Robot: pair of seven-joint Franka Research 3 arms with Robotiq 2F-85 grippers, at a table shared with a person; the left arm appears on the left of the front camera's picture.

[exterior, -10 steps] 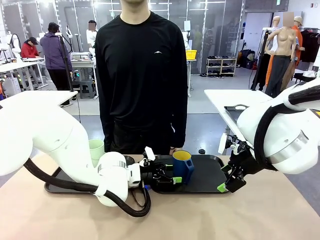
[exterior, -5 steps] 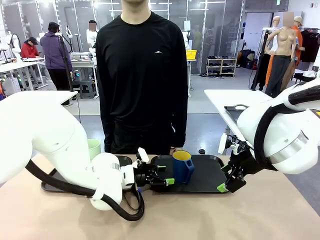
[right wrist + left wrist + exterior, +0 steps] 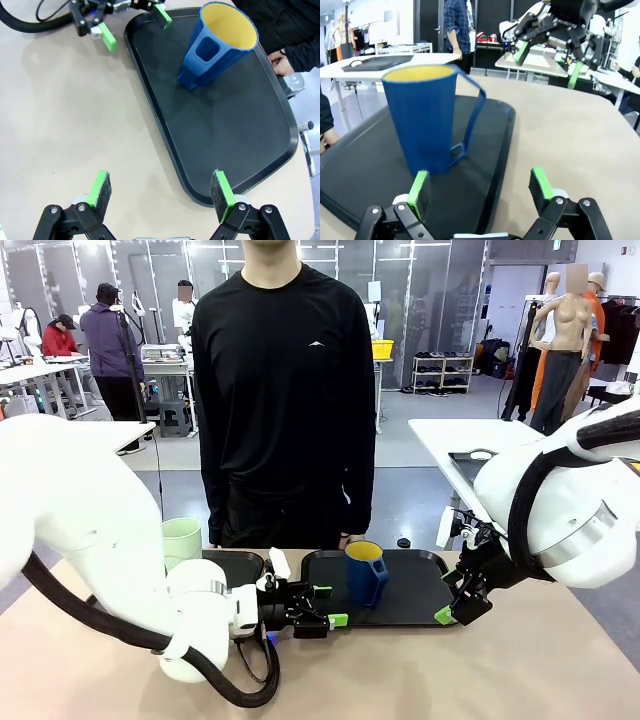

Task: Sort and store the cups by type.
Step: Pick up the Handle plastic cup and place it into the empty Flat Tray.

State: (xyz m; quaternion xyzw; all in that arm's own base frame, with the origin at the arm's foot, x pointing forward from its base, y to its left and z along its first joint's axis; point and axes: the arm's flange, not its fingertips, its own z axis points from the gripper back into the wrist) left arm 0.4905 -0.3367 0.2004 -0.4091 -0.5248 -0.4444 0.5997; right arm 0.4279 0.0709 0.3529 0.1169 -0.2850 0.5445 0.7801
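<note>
The blue mug with its yellow inside stands upright on the right black tray. Just left of it my left gripper is open and holds nothing, its fingers lying over the tray's left rim. In the left wrist view the blue mug stands just beyond the left pad, handle turned right. The mint-green tumbler stands upright behind my left arm at the left black tray. My right gripper hovers open at the right tray's right end. The right wrist view looks down on the mug from there.
A person in black stands at the far edge, one hand near the right tray's far rim. My bulky left arm covers the table's left part. Bare tabletop lies in front of the trays.
My left gripper has drawn back leftward from the mug, open throughout. More of the tumbler shows behind the arm. The right arm has not moved.
</note>
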